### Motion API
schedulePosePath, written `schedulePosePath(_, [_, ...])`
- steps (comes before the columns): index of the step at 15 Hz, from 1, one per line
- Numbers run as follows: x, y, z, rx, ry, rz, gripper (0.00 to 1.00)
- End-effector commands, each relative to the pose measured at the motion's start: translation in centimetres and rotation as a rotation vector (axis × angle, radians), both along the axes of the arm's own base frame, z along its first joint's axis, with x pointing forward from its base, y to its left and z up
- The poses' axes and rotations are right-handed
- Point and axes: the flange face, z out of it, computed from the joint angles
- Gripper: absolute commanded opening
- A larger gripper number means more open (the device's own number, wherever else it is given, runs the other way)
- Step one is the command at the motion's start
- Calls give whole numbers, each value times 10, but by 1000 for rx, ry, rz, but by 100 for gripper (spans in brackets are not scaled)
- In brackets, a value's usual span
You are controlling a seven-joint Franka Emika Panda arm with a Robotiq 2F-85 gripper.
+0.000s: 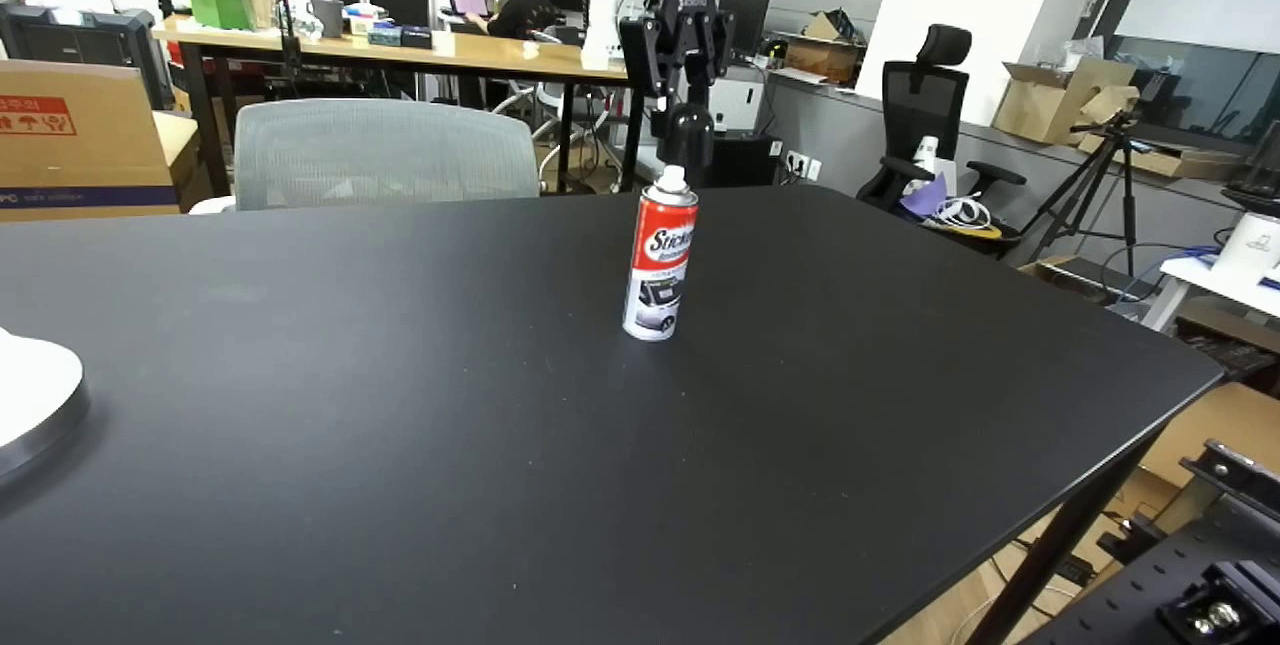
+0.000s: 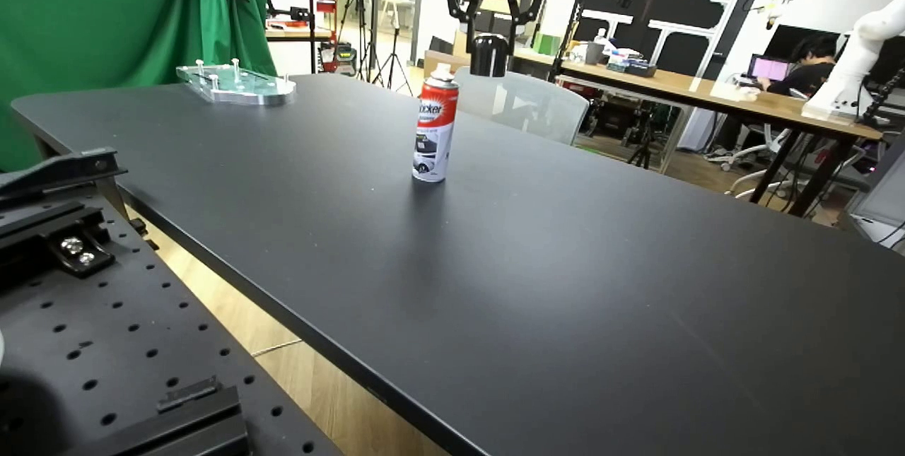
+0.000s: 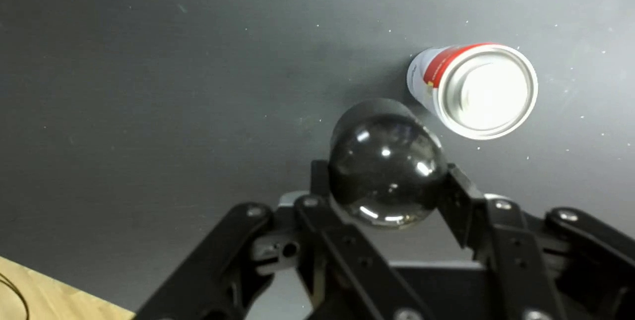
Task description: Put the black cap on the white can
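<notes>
Nearest of all in the wrist view, the pincer (image 3: 389, 181) reaches in from six o'clock and clasps the black cap (image 3: 388, 161) by its sides, from about nine o'clock and from between three and four. The cap hangs in the air, off the counter (image 2: 537, 279) and not yet on the white can (image 2: 434, 134), which stands upright there. From the cap, the can lies at two o'clock in the wrist view; in an exterior view its nozzle (image 1: 672, 179) shows just below the cap, toward seven.

As I judge it, the step in hand is bringing the gripped cap over the can. Next should come a shift toward two o'clock of the wrist view until cap and nozzle line up, then a straight lowering, a press and a release. Whether the cap's lower rim clears the nozzle is hard to tell.

The cap's long axis runs close to vertical, glossy end up; its mouth is out of sight but presumably faces six o'clock, downward. The can's axis is upright too, nozzle at twelve, so little tilting seems needed.
</notes>
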Motion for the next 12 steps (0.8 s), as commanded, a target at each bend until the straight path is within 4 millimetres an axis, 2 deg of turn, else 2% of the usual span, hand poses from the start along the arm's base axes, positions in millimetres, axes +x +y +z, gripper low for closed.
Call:
schedulePosePath(1, [-5,13,9,-14,-33,36,32])
schedulePosePath(6, [-21,30,24,-24,-45,60,32])
schedulePosePath(12, [-40,31,34,-5,-26,57,32])
